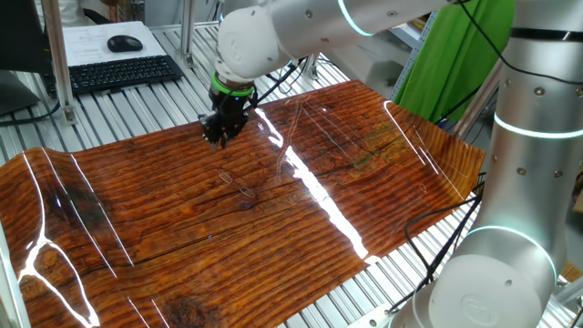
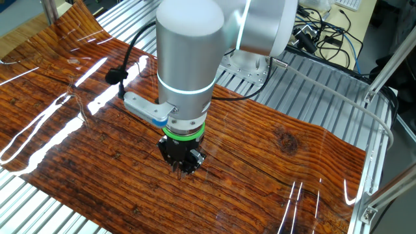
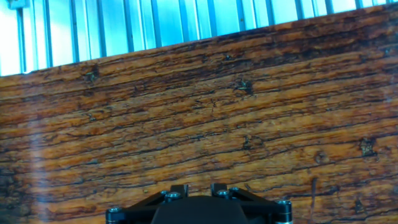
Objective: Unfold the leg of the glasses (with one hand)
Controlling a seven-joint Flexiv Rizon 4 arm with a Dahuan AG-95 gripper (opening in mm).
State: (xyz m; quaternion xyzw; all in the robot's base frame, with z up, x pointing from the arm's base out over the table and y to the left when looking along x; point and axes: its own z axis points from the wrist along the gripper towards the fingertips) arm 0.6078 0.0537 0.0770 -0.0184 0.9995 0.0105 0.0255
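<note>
The glasses [image 1: 240,188] show only as a faint thin wire outline lying flat on the wood-grain mat [image 1: 182,237] near its middle. My gripper [image 1: 220,137] hangs over the far part of the mat, up and left of the glasses and well apart from them. Its fingers look drawn together with nothing between them. In the other fixed view the gripper [image 2: 184,166] points down just above the mat [image 2: 273,162], and I cannot make out the glasses there. The hand view shows only the finger bases [image 3: 180,188], bare mat and some of the slatted table; the glasses are out of view there.
A keyboard [image 1: 118,71] and mouse [image 1: 124,43] sit beyond the mat's far edge. The slatted metal table [image 1: 173,114] surrounds the mat. The robot's base column [image 1: 524,182] stands at the right. A black cable [image 2: 130,62] runs from the arm across the mat.
</note>
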